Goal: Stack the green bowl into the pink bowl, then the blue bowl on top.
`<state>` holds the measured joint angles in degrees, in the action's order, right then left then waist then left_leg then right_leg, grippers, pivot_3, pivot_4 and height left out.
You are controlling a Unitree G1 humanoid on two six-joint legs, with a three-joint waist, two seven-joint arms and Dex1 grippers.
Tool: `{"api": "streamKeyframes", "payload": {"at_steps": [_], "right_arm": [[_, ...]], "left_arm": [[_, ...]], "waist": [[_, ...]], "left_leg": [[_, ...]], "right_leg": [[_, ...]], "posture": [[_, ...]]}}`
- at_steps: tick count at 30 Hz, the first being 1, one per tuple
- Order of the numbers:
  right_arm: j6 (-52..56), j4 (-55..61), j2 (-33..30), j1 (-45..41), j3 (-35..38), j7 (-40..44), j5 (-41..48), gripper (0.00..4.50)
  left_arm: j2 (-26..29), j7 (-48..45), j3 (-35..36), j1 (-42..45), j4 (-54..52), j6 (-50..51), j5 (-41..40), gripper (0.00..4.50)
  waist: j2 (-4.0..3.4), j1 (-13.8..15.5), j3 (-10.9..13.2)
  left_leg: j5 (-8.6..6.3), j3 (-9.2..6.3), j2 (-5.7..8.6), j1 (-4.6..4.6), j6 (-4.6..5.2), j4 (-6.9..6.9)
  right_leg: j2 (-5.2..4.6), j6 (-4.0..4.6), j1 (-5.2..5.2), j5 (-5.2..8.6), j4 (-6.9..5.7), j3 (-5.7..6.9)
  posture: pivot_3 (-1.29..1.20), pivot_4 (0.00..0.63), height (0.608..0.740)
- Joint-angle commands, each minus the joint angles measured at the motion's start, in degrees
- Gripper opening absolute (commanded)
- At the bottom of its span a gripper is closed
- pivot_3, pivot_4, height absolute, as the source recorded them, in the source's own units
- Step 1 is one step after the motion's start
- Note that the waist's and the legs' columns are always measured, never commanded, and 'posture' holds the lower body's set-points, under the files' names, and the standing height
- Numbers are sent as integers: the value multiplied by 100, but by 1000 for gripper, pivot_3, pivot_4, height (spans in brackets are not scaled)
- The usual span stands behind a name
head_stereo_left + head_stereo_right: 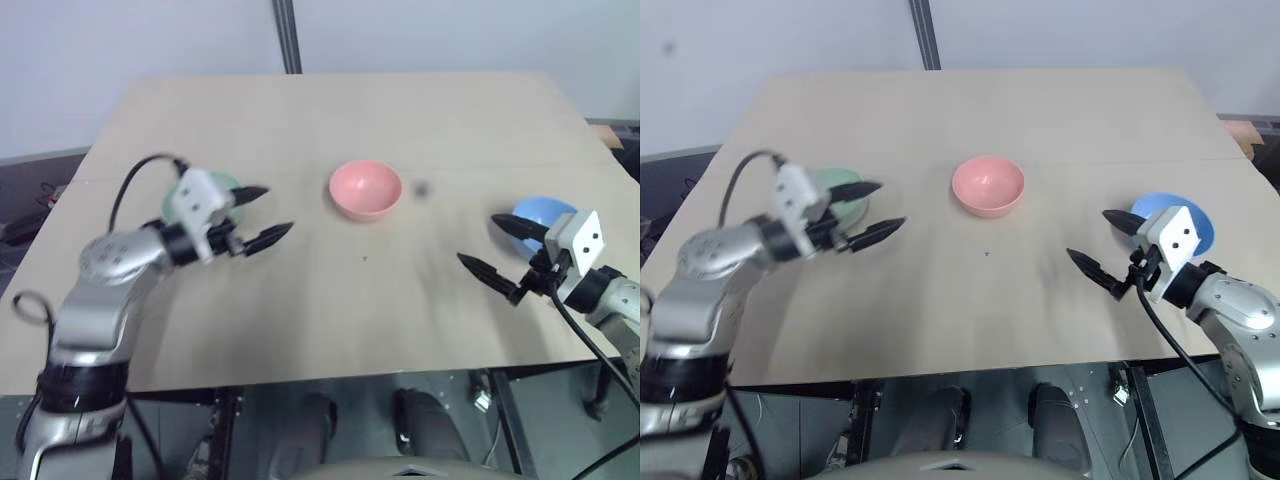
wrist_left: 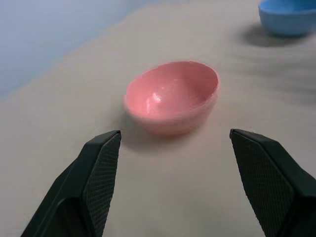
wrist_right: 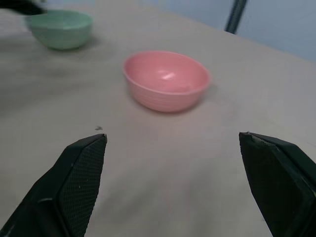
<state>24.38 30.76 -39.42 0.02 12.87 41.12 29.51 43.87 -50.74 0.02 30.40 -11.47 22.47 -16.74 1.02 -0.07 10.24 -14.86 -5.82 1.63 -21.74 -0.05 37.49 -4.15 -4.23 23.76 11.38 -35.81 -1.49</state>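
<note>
The pink bowl [image 1: 366, 189] stands upright at the middle of the table. To its left sits the green bowl [image 1: 845, 195], partly hidden behind my left gripper [image 1: 277, 210], which hovers open over it and points toward the pink bowl [image 2: 170, 96]. Near the right edge sits the blue bowl [image 1: 540, 211], partly covered by my right gripper [image 1: 478, 238]. That gripper is open too, empty, and aimed left toward the pink bowl [image 3: 165, 79]. The green bowl [image 3: 60, 28] also shows in the right wrist view, and the blue bowl [image 2: 289, 15] in the left wrist view.
The bowls stand on a light wooden table [image 1: 300, 110] with bare surface around them. A dark post [image 1: 288, 35] rises behind its far edge. The front edge runs just below both arms, with dark floor beyond the sides.
</note>
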Motion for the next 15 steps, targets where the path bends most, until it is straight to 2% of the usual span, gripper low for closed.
{"api": "streamKeyframes", "payload": {"at_steps": [1, 6, 11, 12, 13, 15], "right_arm": [[-126, 330, 69, 120, 108, -70, 43, 4500], [-147, 669, 252, 453, 219, -404, -72, 4500], [-100, 967, 387, 688, 256, -725, -159, 4500], [-135, 1045, 437, 811, 307, -790, -198, 4500], [-166, 1106, 487, 913, 337, -847, -227, 4500], [-204, 1203, 556, 1064, 380, -924, -258, 4500]], "left_arm": [[93, -538, -1283, 1146, 608, -283, 1185, 3723], [-260, -1291, -2676, 2380, 1824, -979, 2341, 3723], [-888, -1418, -3247, 3064, 3098, -1561, 3012, 3723], [-1080, -1328, -3327, 3207, 3474, -1729, 3147, 3216], [-1224, -1235, -3378, 3315, 3797, -1896, 3267, 3011], [-1427, -1201, -3405, 3464, 4243, -2193, 3386, 2052]], "waist": [[-1, -31, -1], [-8, -119, 3], [-5, -97, 7], [-4, -86, 8], [-4, -70, 7], [-3, -56, 8]], "left_leg": [[0, 3, 0, 1, 0, 0], [-1, 14, 0, 2, 1, -7], [-1, 15, -1, -3, 3, -6], [-1, 15, -1, -5, 3, -6], [-1, 14, -1, -6, 3, -4], [-2, 11, 0, -6, 4, -2]], "right_leg": [[0, 0, 0, 0, 3, -3], [1, -1, 6, 2, 2, -13], [3, -2, 14, 3, -3, -14], [3, -3, 14, 3, -2, -14], [3, -4, 13, 3, -2, -13], [2, -16, 11, 11, -2, -10]], "posture": [[0, 150, 740], [0, 150, 740], [0, 150, 740], [0, 150, 740], [0, 150, 740], [0, 150, 740]]}}
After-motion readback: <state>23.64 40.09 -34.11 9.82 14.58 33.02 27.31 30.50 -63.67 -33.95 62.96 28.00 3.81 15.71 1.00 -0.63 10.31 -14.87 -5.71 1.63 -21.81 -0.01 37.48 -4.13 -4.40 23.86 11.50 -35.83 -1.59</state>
